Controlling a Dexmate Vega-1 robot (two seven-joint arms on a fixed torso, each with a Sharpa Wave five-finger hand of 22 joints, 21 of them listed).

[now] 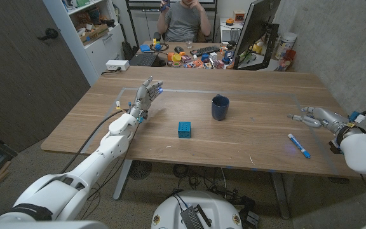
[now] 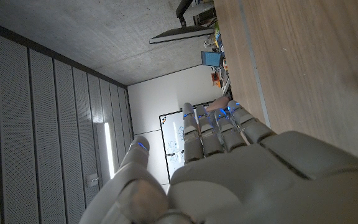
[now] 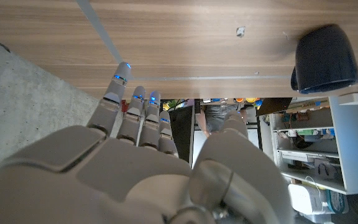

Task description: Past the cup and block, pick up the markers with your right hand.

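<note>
Nearest the robot on the wooden table [image 1: 246, 137], a blue marker [image 1: 298, 145] lies flat toward the right edge, just beside and in front of the right hand [image 1: 316, 117]. That hand hovers low at the right edge with its fingers extended and slightly apart, holding nothing; the right wrist view shows the same fingers [image 3: 132, 112] reaching toward the tabletop. A small blue block [image 1: 184, 130] sits near the table's middle. Slightly farther and to the right stands a dark blue cup [image 1: 220, 107], upright and apart from the block; what it contains cannot be told. The left hand [image 1: 146, 95] is raised over the left part of the table, fingers straight and loosely spread, empty. Beyond the table, a person [image 1: 184, 19] sits at a cluttered desk [image 1: 189, 58] beside a monitor [image 1: 259, 25].
</note>
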